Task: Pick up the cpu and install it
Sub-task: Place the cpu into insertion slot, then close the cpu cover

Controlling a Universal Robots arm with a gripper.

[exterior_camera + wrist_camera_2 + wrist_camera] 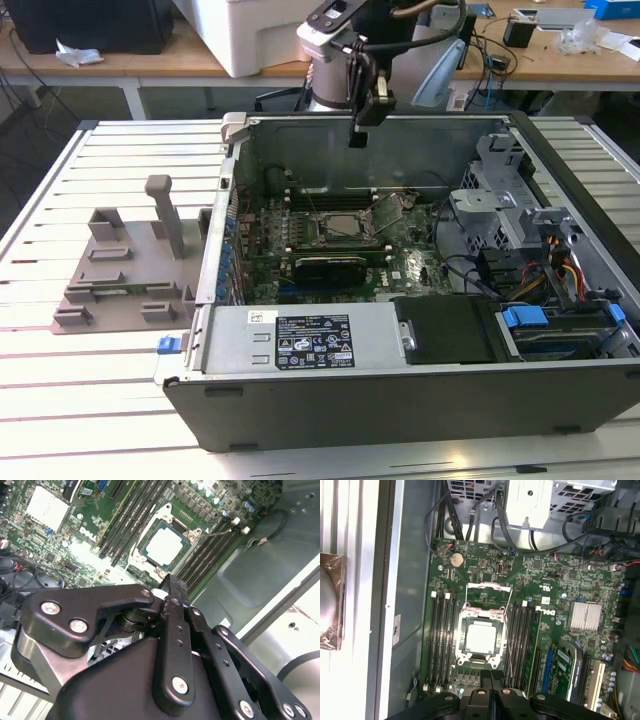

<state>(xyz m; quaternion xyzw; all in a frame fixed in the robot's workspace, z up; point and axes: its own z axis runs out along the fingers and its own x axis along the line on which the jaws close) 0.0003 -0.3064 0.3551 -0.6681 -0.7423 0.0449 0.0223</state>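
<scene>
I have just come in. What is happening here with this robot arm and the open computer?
One robot arm works over an open computer case. Its gripper hangs above the motherboard, fingers closed and holding nothing. The cpu lies flat in the socket, apart from the gripper, so it looks already placed. A grey moulded tray stands on the table, at the exterior view's left of the case.

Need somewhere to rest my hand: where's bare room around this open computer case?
Bare silver table slats border the grey moulded plastic tray and the black computer case. Inside is crowded: black gripper above the shiny square cpu, flanked by memory slots.
</scene>
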